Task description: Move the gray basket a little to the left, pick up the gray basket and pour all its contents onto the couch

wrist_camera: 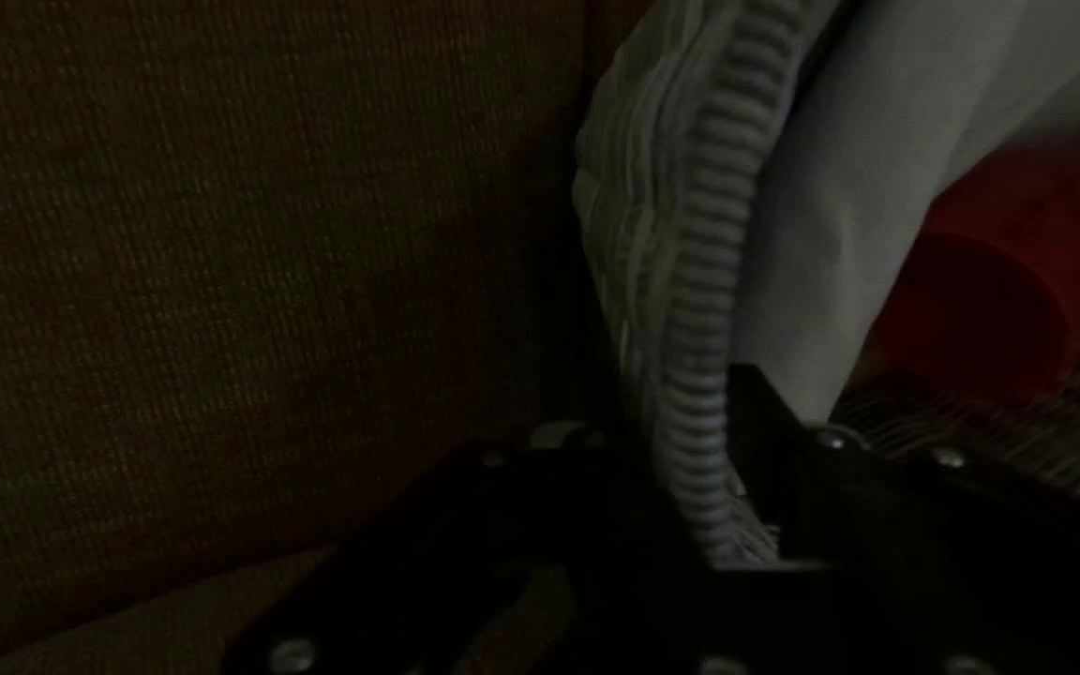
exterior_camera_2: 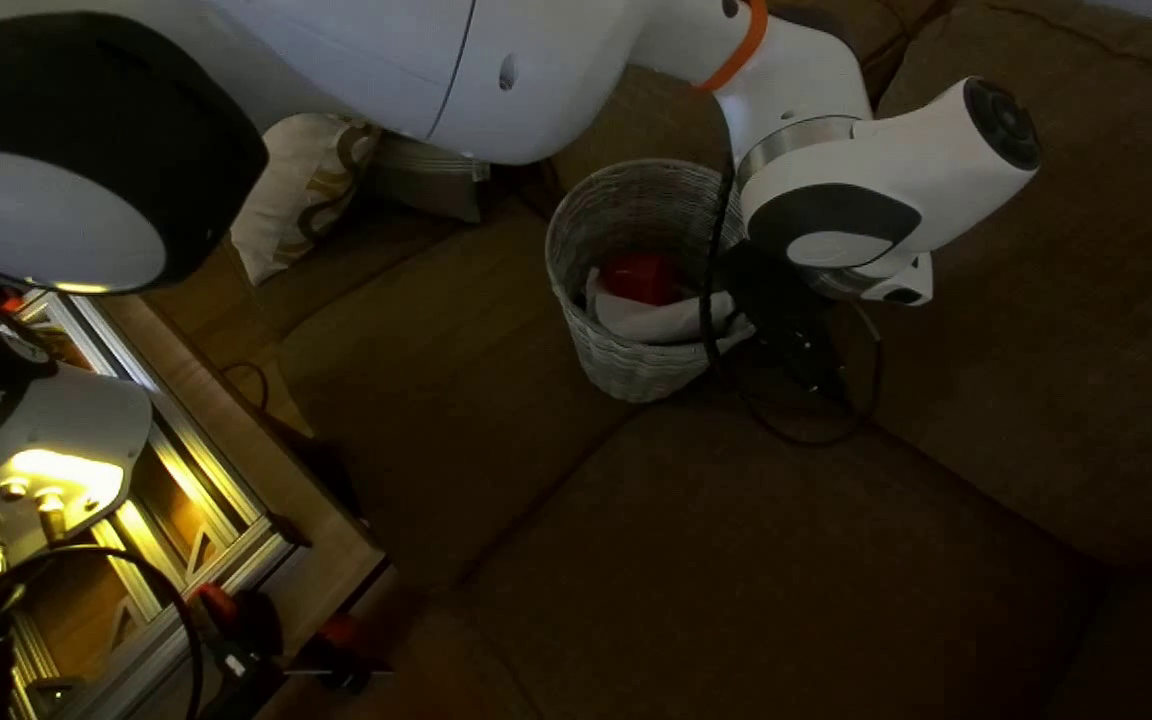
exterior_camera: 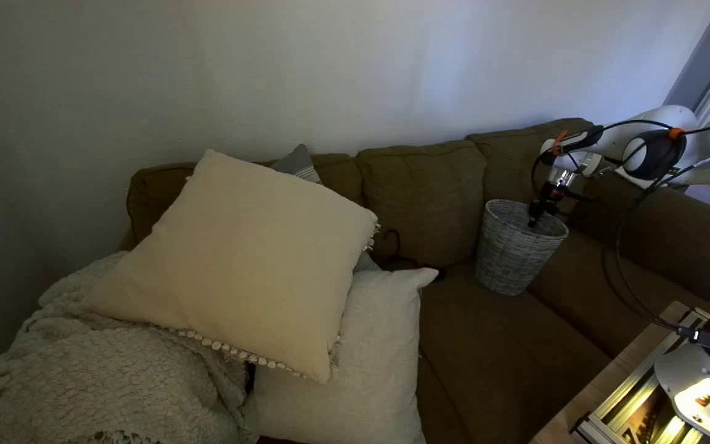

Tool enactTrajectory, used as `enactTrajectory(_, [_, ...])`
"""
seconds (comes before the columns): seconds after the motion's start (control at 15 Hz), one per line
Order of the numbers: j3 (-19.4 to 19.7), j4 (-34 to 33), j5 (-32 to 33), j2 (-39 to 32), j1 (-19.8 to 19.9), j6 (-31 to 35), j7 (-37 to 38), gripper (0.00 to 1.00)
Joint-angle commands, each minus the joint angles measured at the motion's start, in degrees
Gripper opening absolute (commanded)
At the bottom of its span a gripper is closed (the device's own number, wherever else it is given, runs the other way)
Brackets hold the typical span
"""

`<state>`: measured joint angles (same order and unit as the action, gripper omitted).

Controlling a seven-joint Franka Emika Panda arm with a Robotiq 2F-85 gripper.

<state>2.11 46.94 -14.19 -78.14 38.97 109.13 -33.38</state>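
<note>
Straddling the gray basket [exterior_camera: 514,259] (its rim): claw [wrist_camera: 687,422].

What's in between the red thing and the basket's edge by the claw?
A white cloth-like piece lies between the red thing and that edge of the gray basket. It shows in the wrist view.

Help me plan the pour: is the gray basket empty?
Not empty: an exterior view shows a red object and white material inside the gray basket.

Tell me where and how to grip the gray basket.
Probably best at the rim, from above, the fingers straddling it inside and out: the gray basket opens upward, wide-mouthed and thin-walled, and looks too broad to clasp across.
</note>
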Motion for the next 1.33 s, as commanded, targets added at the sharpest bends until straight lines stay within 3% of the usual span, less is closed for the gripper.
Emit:
enactTrajectory(0.0, [-2.9,-7.7,1.1,-3.9,2.0,-5.9,-0.8,0.05])
enactTrajectory(0.13, [-2.2,-7.7,0.3,-3.5,1.5,-7.0,-2.8,0.00])
enactTrajectory(0.33, [-1.7,-7.2,1.3,-2.3,0.7,-6.5,-6.5,0.04])
enactTrajectory(0.6, [-0.8,-1.8,3.6,6.0,-2.1,-2.9,-15.3,0.05])
enactTrajectory(0.93, [0.7,0.5,8.9,12.6,-4.7,7.5,-22.5,0.05])
enactTrajectory(1.27, [4.1,5.2,13.7,20.5,-7.9,18.9,-22.3,0.04])
